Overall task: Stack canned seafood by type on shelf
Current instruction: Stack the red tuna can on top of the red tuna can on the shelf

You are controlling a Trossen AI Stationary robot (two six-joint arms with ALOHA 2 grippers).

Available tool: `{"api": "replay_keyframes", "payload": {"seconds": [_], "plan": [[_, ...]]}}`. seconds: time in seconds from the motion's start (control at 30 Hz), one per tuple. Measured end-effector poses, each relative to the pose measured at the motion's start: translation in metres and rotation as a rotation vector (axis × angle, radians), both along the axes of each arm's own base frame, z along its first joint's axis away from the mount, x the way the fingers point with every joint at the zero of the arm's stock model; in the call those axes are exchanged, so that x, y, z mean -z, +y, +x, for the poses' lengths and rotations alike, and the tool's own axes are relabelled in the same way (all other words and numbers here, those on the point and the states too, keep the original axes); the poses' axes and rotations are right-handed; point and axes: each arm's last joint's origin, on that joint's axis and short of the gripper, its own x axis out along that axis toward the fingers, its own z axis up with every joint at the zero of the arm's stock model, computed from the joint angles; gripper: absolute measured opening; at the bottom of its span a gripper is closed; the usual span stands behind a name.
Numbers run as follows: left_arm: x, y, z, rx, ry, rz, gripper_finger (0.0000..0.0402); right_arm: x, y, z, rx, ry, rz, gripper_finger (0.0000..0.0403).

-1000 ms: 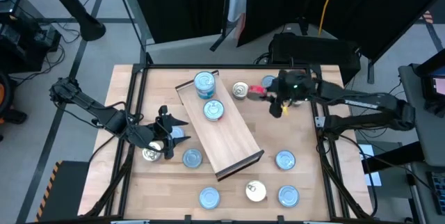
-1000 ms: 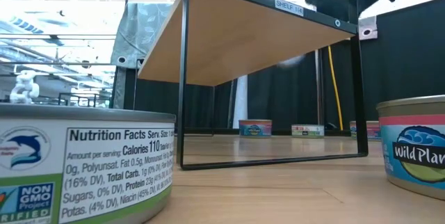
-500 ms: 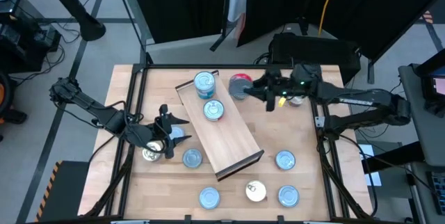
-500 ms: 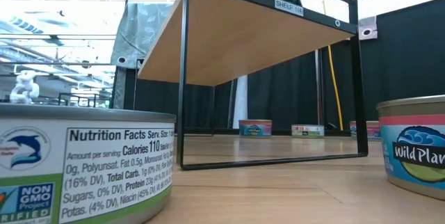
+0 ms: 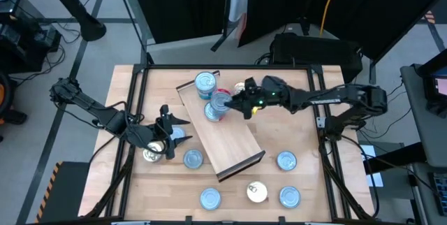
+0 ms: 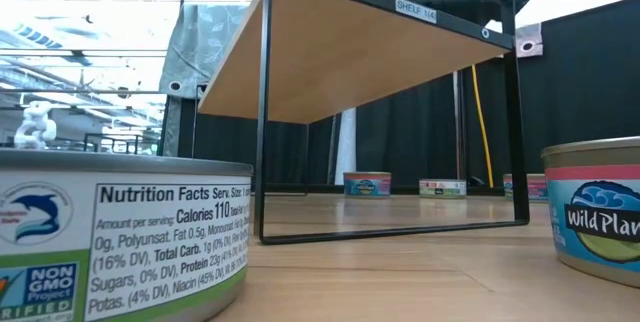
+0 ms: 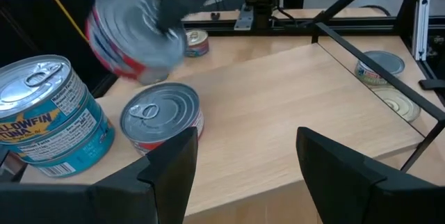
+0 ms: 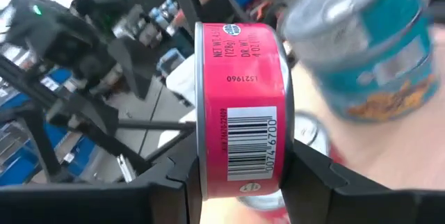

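Note:
The light-wood shelf (image 5: 230,138) lies slanted mid-table. At its far end stand a stack of teal tins (image 5: 205,83) and a single red-labelled tin with a silver top (image 7: 161,116). My right gripper (image 5: 230,102) reaches in from the table's right and is shut on another red-labelled tin (image 7: 132,40), held tipped just above that single tin. My left gripper (image 5: 167,135) waits open at the shelf's left side, with nothing between its fingers (image 7: 174,168). My right gripper pinches the red tin between its two fingers (image 8: 170,182), one on each flat end, so the barcoded side wall (image 8: 243,113) faces the wrist camera. The fingers come nearly level from the table's right. The tin is lifted clear and tilted, its flat silver face mostly up, above the shelf's single tin.
Loose tins lie on the table: by the left gripper (image 5: 151,155), near the shelf's left side (image 5: 193,158), along the near edge (image 5: 210,198) (image 5: 257,192) (image 5: 290,197), at the right (image 5: 286,161), and a gold-topped one beyond the shelf (image 5: 248,84).
My right gripper has moved toward the table's left, from beyond the shelf's far right to over its far end, rolling its wrist as it went. The red tin went with it and is now tipped over the single tin on the shelf.

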Motion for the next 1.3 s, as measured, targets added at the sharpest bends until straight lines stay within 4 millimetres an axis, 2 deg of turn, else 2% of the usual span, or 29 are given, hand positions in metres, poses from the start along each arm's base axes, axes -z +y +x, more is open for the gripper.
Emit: {"api": "replay_keyframes", "payload": {"seconds": [0.27, 0.5, 0.63, 0.97, 1.13, 1.3], "plan": [[0.0, 0.0, 0.0, 0.0, 0.001, 0.001, 0.0244, 0.017, 0.007, 0.01, -0.054, 0.048, 0.041, 0.0139], [0.0, 0.0, 0.0, 0.0, -0.001, -0.001, 0.0244, 0.018, 0.006, 0.01, -0.027, 0.055, 0.038, 0.0153], [0.0, 0.0, 0.0, 0.0, -0.001, -0.001, 0.0244, 0.018, 0.005, 0.009, -0.008, 0.061, 0.036, 0.0184], [0.0, 0.0, 0.0, 0.0, -0.001, -0.001, 0.0244, 0.018, 0.005, 0.01, 0.0, 0.053, -0.031, 0.0298], [0.0, 0.0, 0.0, 0.001, -0.001, 0.0, 0.0244, 0.018, 0.007, 0.01, -0.025, 0.052, -0.103, 0.0328], [0.0, 0.0, 0.0, 0.001, -0.001, 0.0, 0.0244, 0.02, 0.012, 0.01, -0.053, 0.076, -0.124, 0.0336]]}}
